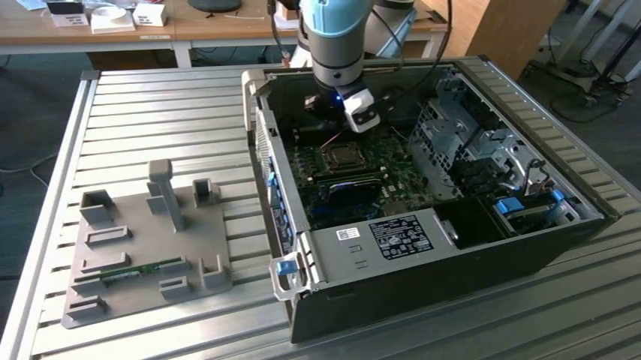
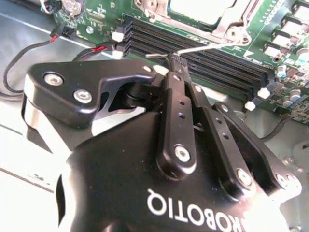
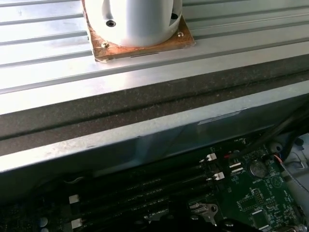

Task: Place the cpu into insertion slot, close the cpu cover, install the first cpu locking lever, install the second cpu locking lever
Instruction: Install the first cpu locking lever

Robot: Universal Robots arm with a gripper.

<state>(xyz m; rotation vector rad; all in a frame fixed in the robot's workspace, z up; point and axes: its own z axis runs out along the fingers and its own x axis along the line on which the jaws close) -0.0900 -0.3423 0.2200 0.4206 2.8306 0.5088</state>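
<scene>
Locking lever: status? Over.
End effector shut at lever tip, beside memory slots. CPU seated in socket, cover down. Nothing in the way.

Insertion slot [image 1: 341,156] inside computer case [image 1: 561,247] — fixture plate [image 1: 140,251] at exterior view's left.

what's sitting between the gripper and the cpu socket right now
In the second wrist view, the black memory slots run across between the gripper and the insertion slot. A thin silvery lever crosses over them, its end at the closed fingertips.
</scene>
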